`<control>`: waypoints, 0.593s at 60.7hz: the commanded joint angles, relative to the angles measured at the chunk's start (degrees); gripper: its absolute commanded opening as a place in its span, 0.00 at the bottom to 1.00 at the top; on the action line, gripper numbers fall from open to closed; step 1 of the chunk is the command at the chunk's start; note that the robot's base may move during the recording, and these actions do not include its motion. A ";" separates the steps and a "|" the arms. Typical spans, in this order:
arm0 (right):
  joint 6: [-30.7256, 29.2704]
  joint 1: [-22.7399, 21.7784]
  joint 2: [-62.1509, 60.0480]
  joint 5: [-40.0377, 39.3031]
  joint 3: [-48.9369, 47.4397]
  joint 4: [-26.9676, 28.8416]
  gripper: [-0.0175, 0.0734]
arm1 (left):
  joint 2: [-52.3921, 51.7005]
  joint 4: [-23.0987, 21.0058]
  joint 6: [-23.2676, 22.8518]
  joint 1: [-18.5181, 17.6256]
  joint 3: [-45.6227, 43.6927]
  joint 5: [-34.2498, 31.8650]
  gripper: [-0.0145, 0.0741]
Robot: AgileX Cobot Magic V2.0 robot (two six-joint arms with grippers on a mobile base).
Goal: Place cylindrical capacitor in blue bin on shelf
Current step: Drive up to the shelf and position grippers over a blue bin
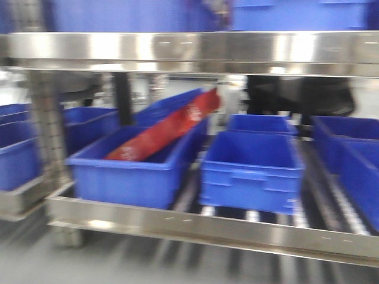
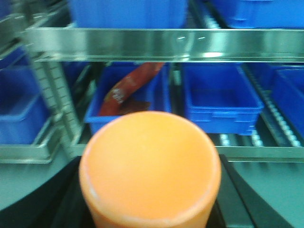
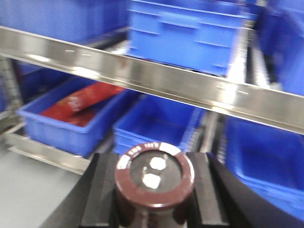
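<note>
The cylindrical capacitor [image 3: 154, 176], dark brown with two pale terminals on its top, stands upright between the black fingers [image 3: 102, 190] of my right gripper [image 3: 154, 194], which is shut on it. It hangs in front of the steel shelf [image 3: 166, 78]. Beyond it, on the lower tier, sits an empty blue bin [image 3: 156, 121], also seen in the front view as the middle blue bin [image 1: 251, 171]. My left gripper [image 2: 149, 199] is shut on an orange cylinder [image 2: 149, 166] facing the shelf [image 2: 142, 43]. Neither gripper shows in the front view.
Left of the empty bin, another blue bin [image 1: 127, 174] holds a long red packet [image 1: 166, 130] leaning over its rim. More blue bins stand at the far left [image 1: 18, 154], far right [image 1: 355, 171] and on the upper tier [image 3: 185, 33]. The shelf's front rail [image 1: 195, 50] crosses above.
</note>
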 commanded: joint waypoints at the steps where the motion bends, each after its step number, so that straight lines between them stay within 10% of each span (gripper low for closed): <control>1: -0.40 0.08 -0.23 -1.44 -0.39 -0.33 0.02 | -0.39 -0.15 -0.10 -0.29 -0.50 -1.26 0.04; 36: -0.40 0.08 -0.23 -1.44 -0.39 -0.33 0.02 | -0.39 -0.15 -0.10 -0.29 -0.50 -1.26 0.04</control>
